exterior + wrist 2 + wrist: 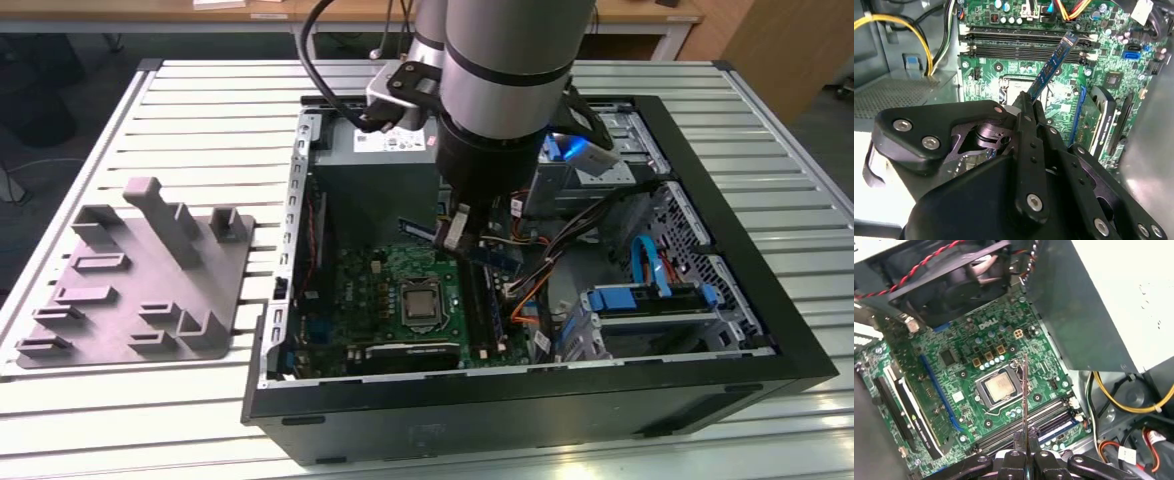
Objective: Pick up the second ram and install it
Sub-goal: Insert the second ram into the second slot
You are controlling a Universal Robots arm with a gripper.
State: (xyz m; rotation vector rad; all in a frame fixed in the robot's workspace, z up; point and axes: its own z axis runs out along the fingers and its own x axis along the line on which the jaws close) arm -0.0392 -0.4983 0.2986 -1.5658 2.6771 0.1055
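Gripper: the gripper (1025,437) is pinching the second ram (1051,67) at mid-length, with the fingers (1024,107) pressed against its two flat faces.
Ram position: it is held in the air inside the open case (747,300), over the motherboard (387,290). It is near the CPU socket (998,390) and the memory slots (1054,412), and it looks clear of both and not seated.
Slot location: the slots lie just to the exterior view's right of the socket, towards the cable side of the case.
Orientation: in both wrist views the stick's long edge runs at an angle across the slots rather than along them.
Slot state: I cannot tell whether a neighbouring slot is already filled or whether the end latches are open.
Risk, alignment: if the stick goes down at this angle, its edge would likely land on the slot walls or the socket frame and could scrape contacts or board parts.
Risk, grip: the pinch is narrow and central, so an uneven push could rock the stick or let it slip.
Risk, cables: the yellow wires (1124,400) and the cable bundle (534,270) hang near the slots and could snag the arm or the stick.
Risk, seating: shut latches or a reversed notch would probably stop the ram going home.
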